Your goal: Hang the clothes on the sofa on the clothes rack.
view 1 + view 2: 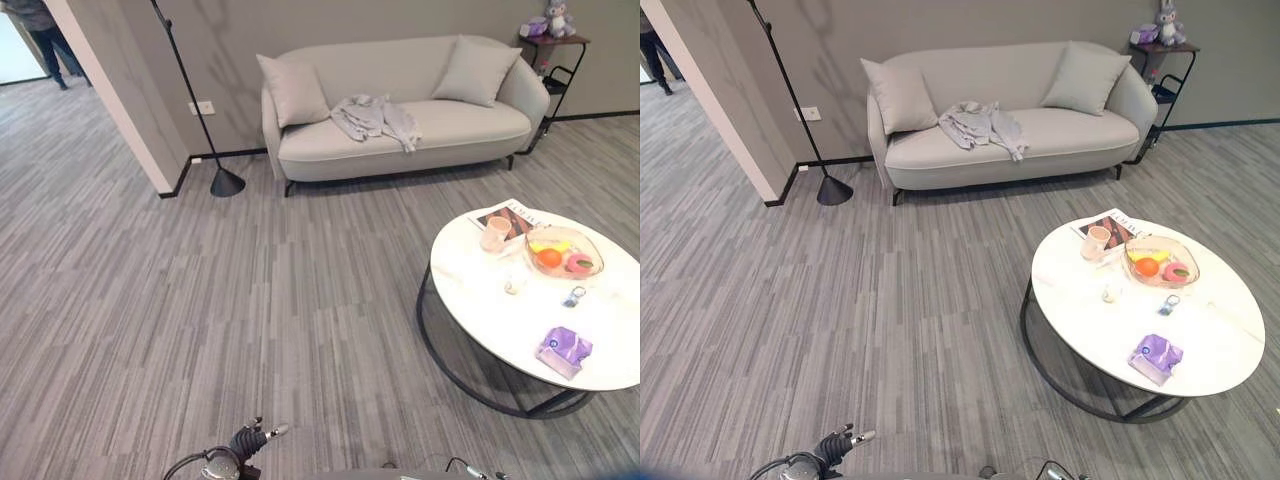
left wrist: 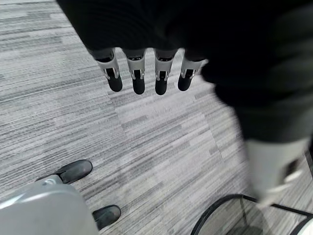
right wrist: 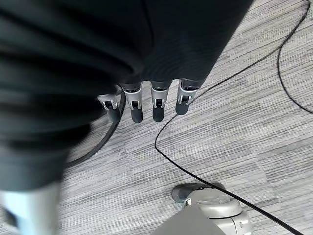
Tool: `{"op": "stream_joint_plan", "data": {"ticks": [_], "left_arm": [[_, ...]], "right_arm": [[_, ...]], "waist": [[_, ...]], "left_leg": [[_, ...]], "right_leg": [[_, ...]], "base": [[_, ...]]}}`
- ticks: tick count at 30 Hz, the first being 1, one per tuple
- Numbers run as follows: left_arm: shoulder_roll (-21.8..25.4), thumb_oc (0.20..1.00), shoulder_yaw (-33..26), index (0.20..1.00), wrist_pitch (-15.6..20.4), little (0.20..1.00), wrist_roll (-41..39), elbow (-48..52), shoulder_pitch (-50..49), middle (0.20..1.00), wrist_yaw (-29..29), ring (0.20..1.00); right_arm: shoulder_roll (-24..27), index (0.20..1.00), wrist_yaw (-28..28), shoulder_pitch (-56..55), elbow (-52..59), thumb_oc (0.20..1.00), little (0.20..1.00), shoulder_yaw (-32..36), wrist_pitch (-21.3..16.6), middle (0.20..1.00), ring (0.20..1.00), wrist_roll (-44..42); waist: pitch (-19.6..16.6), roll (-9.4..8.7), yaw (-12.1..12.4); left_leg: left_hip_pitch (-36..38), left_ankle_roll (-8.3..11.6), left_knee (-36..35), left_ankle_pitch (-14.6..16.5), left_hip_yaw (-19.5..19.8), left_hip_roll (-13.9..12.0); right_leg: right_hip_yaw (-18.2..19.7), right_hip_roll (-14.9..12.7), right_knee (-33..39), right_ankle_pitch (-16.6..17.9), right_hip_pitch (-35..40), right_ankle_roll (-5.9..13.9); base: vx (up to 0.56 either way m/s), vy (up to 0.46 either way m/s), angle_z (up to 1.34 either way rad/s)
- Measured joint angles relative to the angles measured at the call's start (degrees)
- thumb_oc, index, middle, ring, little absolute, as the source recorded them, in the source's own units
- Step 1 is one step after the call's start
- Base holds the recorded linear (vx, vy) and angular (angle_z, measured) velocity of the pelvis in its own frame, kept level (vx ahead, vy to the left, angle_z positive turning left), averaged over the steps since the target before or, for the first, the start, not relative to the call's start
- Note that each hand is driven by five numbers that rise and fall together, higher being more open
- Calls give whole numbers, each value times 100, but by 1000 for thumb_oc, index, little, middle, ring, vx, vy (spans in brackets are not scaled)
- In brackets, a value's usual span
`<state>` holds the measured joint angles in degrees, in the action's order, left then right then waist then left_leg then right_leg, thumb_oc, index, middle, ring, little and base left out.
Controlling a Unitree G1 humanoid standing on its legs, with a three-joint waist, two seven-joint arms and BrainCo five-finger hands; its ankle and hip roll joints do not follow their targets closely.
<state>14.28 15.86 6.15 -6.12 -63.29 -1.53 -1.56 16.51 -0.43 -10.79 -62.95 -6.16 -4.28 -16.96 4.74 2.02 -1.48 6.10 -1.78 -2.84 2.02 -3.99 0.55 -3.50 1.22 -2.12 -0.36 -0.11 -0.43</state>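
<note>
1 grey garment [image 1: 375,119] is seen crumpled on the sofa [image 1: 400,140] seat, well apart from the robot. Left hand [image 2: 146,73] and right hand [image 3: 146,103] are held relaxed, empty. The round table [image 1: 500,320] is best skirted during approach.

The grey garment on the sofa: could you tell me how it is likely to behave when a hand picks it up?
The grey garment lies crumpled in soft folds on the sofa seat, so it is probably floppy and will sag and trail from a single grasp. One part droops over the seat's front edge, so a pull may drag the rest along. It looks thin, likely light.
</note>
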Motion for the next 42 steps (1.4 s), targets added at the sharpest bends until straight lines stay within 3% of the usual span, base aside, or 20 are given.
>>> {"op": "stream_joint_plan", "data": {"ticks": [10, 26, 28, 29, 30, 31, 32, 34, 35, 36, 37, 38, 40, 41, 42], "left_arm": [[-1, 1000, -8, 1000, 7, 1000, 0, 42, 2, 1000, 5, 1000], [17, 1000, -19, 1000, 8, 1000, -36, 60, -83, 1000, -9, 1000], [69, 1000, -25, 1000, 7, 1000, -185, 123, -58, 1000, -6, 1000], [128, 1000, -43, 1000, 9, 1000, -185, 194, 53, 1000, -6, 1000], [136, 1000, -79, 1000, 26, 1000, -242, 241, 240, 1000, 9, 1000], [152, 1000, -38, 1000, 31, 1000, -268, 244, 385, 1000, 16, 1000], [160, 1000, -7, 1000, 3, 1000, -274, 140, 474, 1000, 8, 1000], [237, 1000, -18, 1000, -44, 1000, -277, -39, 490, 1000, 17, 1000], [165, 1000, 0, 1000, -51, 1000, -276, -83, 460, 1000, 14, 1000], [113, 1000, -11, 1000, -30, 1000, -274, -160, 410, 1000, 19, 1000], [-50, 1000, -17, 1000, 2, 1000, -273, -157, 462, 1000, 6, 1000], [-51, 1000, -75, 1000, 13, 1000, -272, -130, 400, 1000, 18, 1000], [-107, 1000, -173, 1000, -24, 1000, -273, -442, 415, 1000, 14, 1000], [-81, 1000, -448, 1000, -4, 1000, -275, -516, 383, 1000, 26, 1000], [-71, 1000, -470, 1000, -7, 1000, -275, -525, 377, 1000, 41, 1000]], "right_arm": [[30, 1000, 13, 105, 48, 1000, 1000, -14, -14, 1000, 1000, 55], [90, 1000, 105, 103, 61, 1000, 1000, -20, -12, 1000, 1000, 122], [84, 1000, 115, 151, 78, 1000, 1000, -129, -13, 1000, 1000, 120], [70, 1000, 123, 156, 164, 1000, 1000, -214, -18, 1000, 1000, 119], [114, 1000, 133, 183, 278, 1000, 1000, -204, -21, 1000, 1000, 109], [130, 1000, 128, 247, 260, 1000, 1000, -201, -37, 1000, 1000, 104], [140, 1000, 117, 350, 240, 1000, 1000, -202, -30, 1000, 1000, 102], [153, 1000, 66, 530, 203, 1000, 1000, -219, -15, 1000, 1000, 51], [177, 1000, 48, 634, 171, 1000, 1000, -267, -23, 1000, 1000, -11], [204, 1000, 14, 740, 140, 1000, 1000, -356, -20, 1000, 1000, -11], [307, 1000, 0, 952, 77, 1000, 1000, -325, -31, 1000, 1000, -11], [289, 1000, 5, 1003, 111, 1000, 1000, -323, -34, 1000, 1000, -6], [278, 1000, 2, 996, 194, 1000, 1000, -321, -41, 1000, 1000, -5], [196, 1000, 3, 921, 386, 1000, 1000, -338, -131, 1000, 1000, -1], [208, 1000, 17, 833, 501, 1000, 1000, -364, -133, 1000, 1000, 4]], "waist": [[199, 33, -25], [251, -28, -10], [319, -142, 32], [402, -244, 19], [675, -479, 114], [818, -544, 157], [988, -598, 140], [1090, -641, 184], [1102, -563, 212], [1079, -458, 230], [1145, 15, 372], [1147, 27, 403], [1116, 40, 427], [1045, -227, 474], [980, -304, 460]], "left_leg": [[220, 14, -209, -5, -35, -19], [343, 51, -174, -2, -105, -56], [-4, 186, 358, 80, -56, -35], [-409, 267, 965, 136, 34, 18], [-1340, 535, 2437, -2, 214, 112], [-1754, 700, 3106, -102, 351, 150], [-1993, 767, 3336, -38, 370, 142], [-2071, 709, 2074, 10, 273, 80], [-1889, 762, 948, -188, 145, 99], [-1777, 881, 54, -391, 182, 85], [-1972, 1079, -324, -388, 363, -309], [-1978, 1109, -325, -479, 351, -354], [-1897, 1055, -285, -489, 303, -409], [-1932, 904, 480, -390, 21, -253], [-1849, 851, 710, -361, -67, -152]], "right_leg": [[39, 47, 613, 193, 397, 39], [140, 97, 717, 236, 560, 60], [145, 96, 691, 193, 468, 1], [212, 40, 627, 163, 375, -48], [227, -19, 277, 167, 36, -270], [250, -91, 134, 90, -74, -315], [230, -89, 168, 81, -28, -324], [226, -72, 421, 79, 22, -328], [283, -54, 726, 63, 178, -302], [368, -28, 783, -105, 163, -114], [558, 380, 313, -363, -17, -105], [722, 442, 473, 62, 97, -377], [786, 399, 511, 72, 149, -380], [1065, 82, 432, 23, 56, -415], [1090, -82, 558, -18, 181, -359]], "base": [[6, -4, -1], [-4, -49, -3], [-156, -135, 15], [-109, -114, 48], [-77, -118, 49], [38, -29, 37], [198, 20, 15], [295, 59, 3], [259, 74, -13], [465, 146, -44], [336, 121, -58], [495, 203, -57], [352, 167, -55], [378, 195, -89], [511, 267, -83]]}}
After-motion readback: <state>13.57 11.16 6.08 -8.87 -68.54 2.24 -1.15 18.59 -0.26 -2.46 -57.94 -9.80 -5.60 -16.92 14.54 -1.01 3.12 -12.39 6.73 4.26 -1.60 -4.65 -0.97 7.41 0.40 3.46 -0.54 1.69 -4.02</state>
